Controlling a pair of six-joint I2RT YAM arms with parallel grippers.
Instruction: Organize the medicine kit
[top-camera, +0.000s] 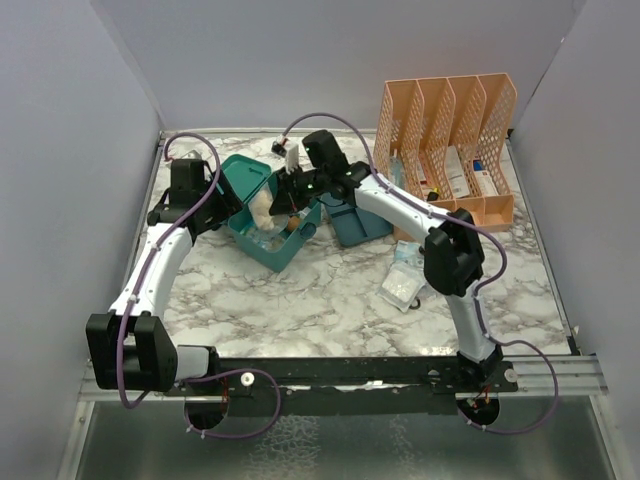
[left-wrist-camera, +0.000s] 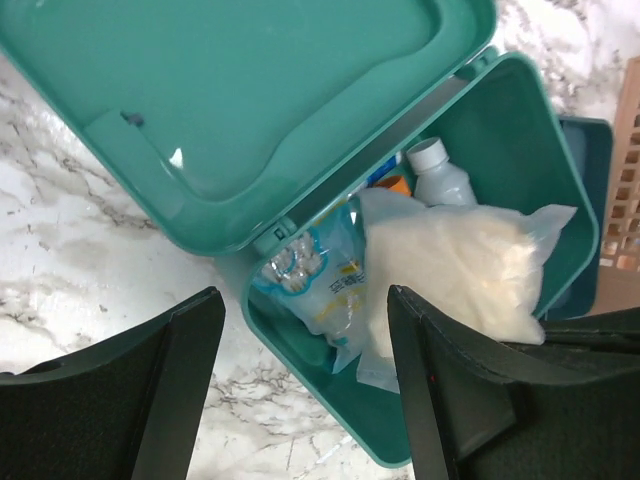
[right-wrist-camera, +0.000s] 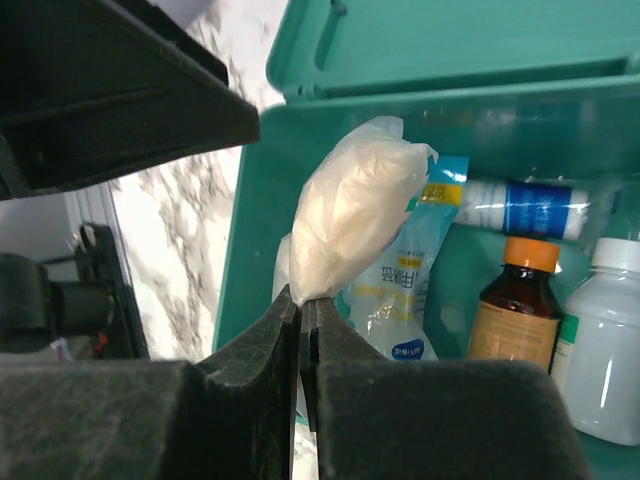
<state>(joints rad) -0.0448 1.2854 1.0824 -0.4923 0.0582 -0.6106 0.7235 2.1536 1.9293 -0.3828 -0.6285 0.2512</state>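
Small teal-green plastic medicine kit (top-camera: 272, 242) on the grey-veined white marble table (top-camera: 300, 300), left of centre toward the back, rounded hinged lid (left-wrist-camera: 230, 90) flung open and leaning away to the left. Matching teal insert tray (top-camera: 357, 222) out of the box, just beside it on the right, partly under the right arm.

Right jaws pressed together, pinching the edge of a clear plastic bag of cream-white wadding (right-wrist-camera: 355, 215) that lies across the open box. Left jaws spread wide, gripping nothing, poised by the box's left corner.

Inside the box:
- a blue-and-white pack of cotton swabs (left-wrist-camera: 315, 275)
- a brown bottle with an orange cap (right-wrist-camera: 515, 310)
- an upright white plastic bottle (right-wrist-camera: 610, 350)
- a white bottle with a blue label (right-wrist-camera: 530, 208), lying on its side

Tall peach lattice file organizer (top-camera: 450, 130) at the back right. Flat clear sachets (top-camera: 405, 280) on the table near the right arm's elbow.
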